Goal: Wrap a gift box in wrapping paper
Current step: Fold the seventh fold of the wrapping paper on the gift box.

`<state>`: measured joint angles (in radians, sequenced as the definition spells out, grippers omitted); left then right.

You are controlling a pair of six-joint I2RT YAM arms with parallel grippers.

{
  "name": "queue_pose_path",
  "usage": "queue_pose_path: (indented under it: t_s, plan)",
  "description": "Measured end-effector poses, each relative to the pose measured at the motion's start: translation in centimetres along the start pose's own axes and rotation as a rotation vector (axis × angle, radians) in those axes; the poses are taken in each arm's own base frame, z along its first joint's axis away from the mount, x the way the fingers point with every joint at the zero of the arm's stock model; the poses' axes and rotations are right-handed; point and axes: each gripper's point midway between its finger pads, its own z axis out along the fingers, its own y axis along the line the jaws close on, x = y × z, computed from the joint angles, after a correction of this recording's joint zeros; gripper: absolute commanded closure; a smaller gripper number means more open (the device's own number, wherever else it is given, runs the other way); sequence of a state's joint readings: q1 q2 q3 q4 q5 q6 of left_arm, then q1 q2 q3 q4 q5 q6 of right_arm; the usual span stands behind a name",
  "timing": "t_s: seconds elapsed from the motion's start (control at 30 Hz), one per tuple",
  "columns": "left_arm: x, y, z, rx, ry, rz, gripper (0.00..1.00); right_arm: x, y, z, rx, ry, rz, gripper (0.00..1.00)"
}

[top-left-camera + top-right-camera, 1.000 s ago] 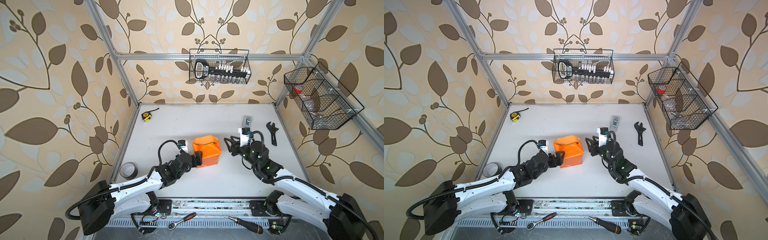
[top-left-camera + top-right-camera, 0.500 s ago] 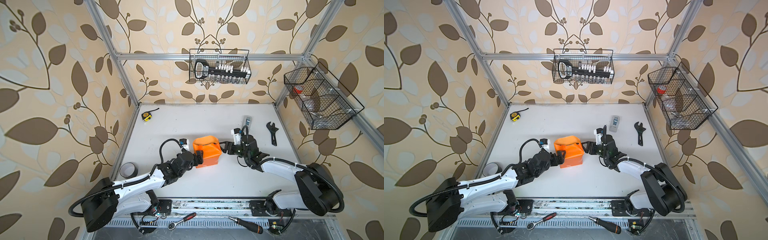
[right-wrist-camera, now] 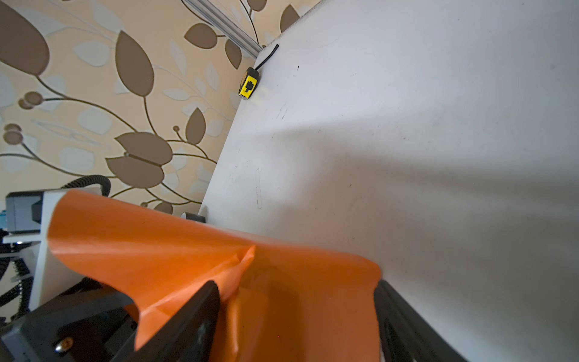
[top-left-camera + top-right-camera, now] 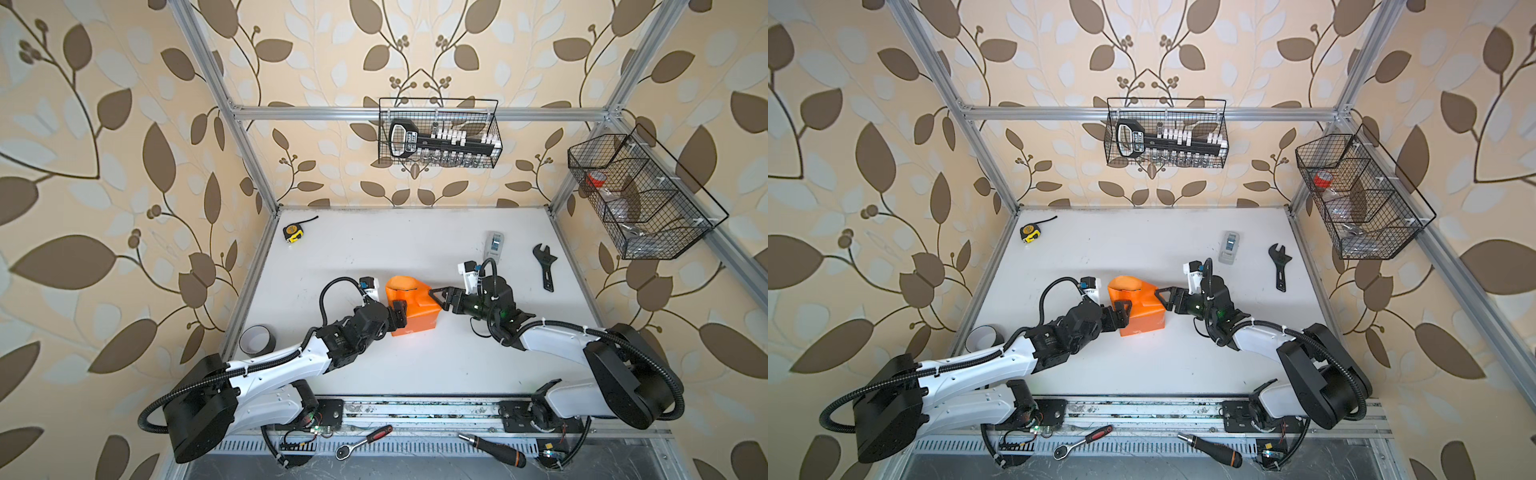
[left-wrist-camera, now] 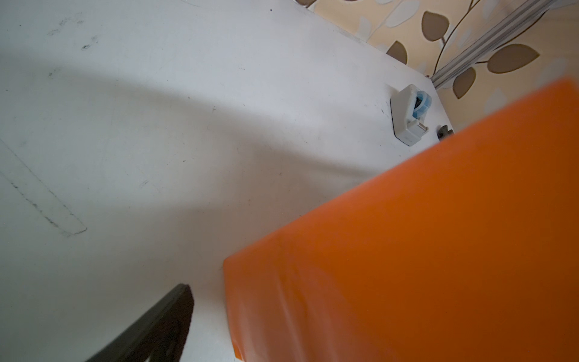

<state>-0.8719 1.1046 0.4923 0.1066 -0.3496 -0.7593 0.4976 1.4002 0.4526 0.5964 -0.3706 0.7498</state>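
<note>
The orange wrapping paper (image 4: 411, 305) is folded into a boxy bundle mid-table in both top views (image 4: 1140, 307); the gift box is hidden inside it. My left gripper (image 4: 400, 315) stands open at the bundle's near-left corner. In the left wrist view one dark finger (image 5: 163, 322) stands clear of the paper (image 5: 407, 250), and the other finger is hidden. My right gripper (image 4: 436, 300) is open at the bundle's right end. Seen from the right wrist, its fingers (image 3: 194, 313) straddle the paper's loose folded end (image 3: 282, 297).
A grey tape dispenser (image 4: 494, 245) and a black wrench (image 4: 545, 266) lie at the back right. A yellow tape measure (image 4: 293, 232) sits back left and a tape roll (image 4: 257, 338) by the left edge. Two wire baskets (image 4: 440, 133) hang on the walls.
My right gripper swung left from open table to the bundle's right end, and its jaws widened. The left arm and the bundle hardly moved.
</note>
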Motion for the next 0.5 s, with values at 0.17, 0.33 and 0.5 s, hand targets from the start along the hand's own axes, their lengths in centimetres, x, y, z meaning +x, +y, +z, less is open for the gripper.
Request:
queue_pose_path:
  t_s: [0.17, 0.33, 0.5]
  plan:
    - [0.01, 0.01, 0.00, -0.001, 0.000, 0.000, 0.04, 0.61, 0.22, -0.02, -0.015, 0.002, 0.005, 0.21]
    - [0.03, 0.04, 0.00, -0.002, 0.001, 0.001, 0.03, 0.82, 0.42, 0.10, -0.013, 0.000, 0.002, 0.21]
    - [-0.04, 0.35, -0.70, -0.025, 0.022, 0.013, 0.01, 0.85, 0.41, 0.37, -0.011, -0.008, 0.000, 0.21]
